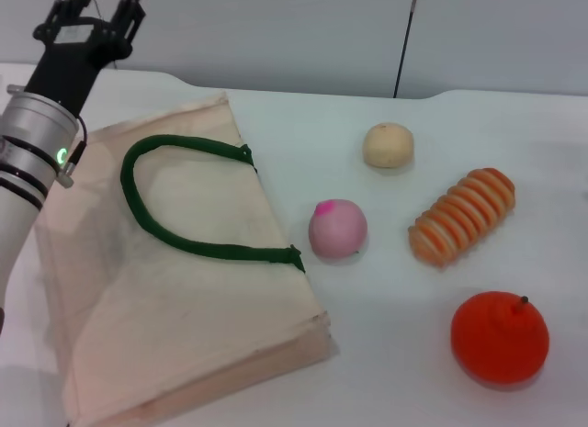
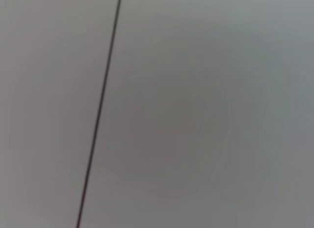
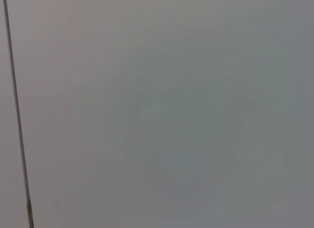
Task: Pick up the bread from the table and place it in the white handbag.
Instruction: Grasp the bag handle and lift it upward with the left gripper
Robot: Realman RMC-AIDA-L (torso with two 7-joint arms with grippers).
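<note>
The bread (image 1: 462, 216), a ridged loaf with orange and cream stripes, lies on the white table at the right in the head view. The white handbag (image 1: 175, 289), a large cream tote with dark green handles (image 1: 184, 197), lies flat on the left. My left gripper (image 1: 103, 0) is raised at the far left, above the bag's far corner and well away from the bread; its tips run off the top edge. The right gripper is out of view. Both wrist views show only a grey wall with a dark line.
A pink ball (image 1: 337, 228) lies between the bag and the bread. A small tan bun (image 1: 388, 144) sits behind it. A red fruit (image 1: 499, 336) lies in front of the bread. The table's far edge (image 1: 303, 92) meets a grey wall.
</note>
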